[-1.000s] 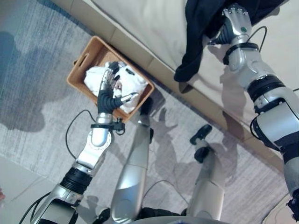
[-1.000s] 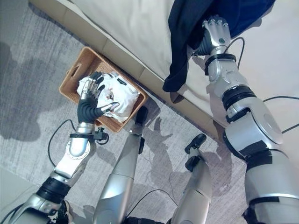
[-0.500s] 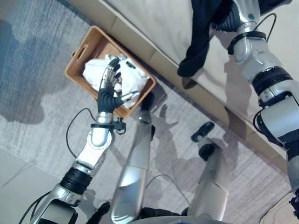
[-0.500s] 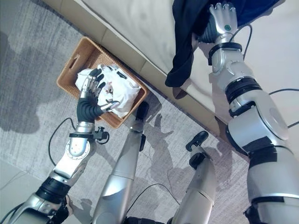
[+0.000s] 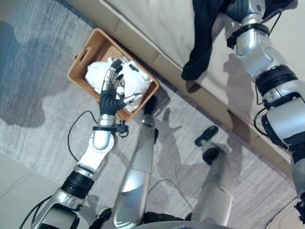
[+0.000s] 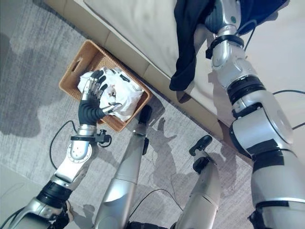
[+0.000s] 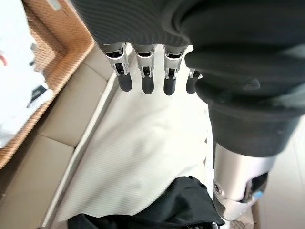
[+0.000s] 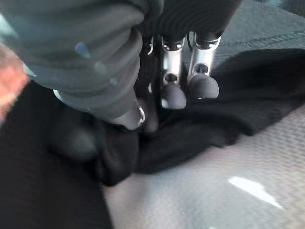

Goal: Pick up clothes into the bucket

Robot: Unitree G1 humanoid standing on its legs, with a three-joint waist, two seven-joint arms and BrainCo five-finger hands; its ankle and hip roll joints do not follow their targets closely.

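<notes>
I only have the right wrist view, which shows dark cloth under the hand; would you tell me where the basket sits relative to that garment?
Observer: The woven basket stands on the grey rug, against the base of the beige cushion. The dark garment lies on that cushion, and the basket is to the robot's left of it.
Operator: Thank you. Is anything in it already?
Observer: Yes, white clothes lie bunched inside.
Operator: And where is the left hand?
Observer: The left hand hovers open over the basket, holding nothing.
</notes>
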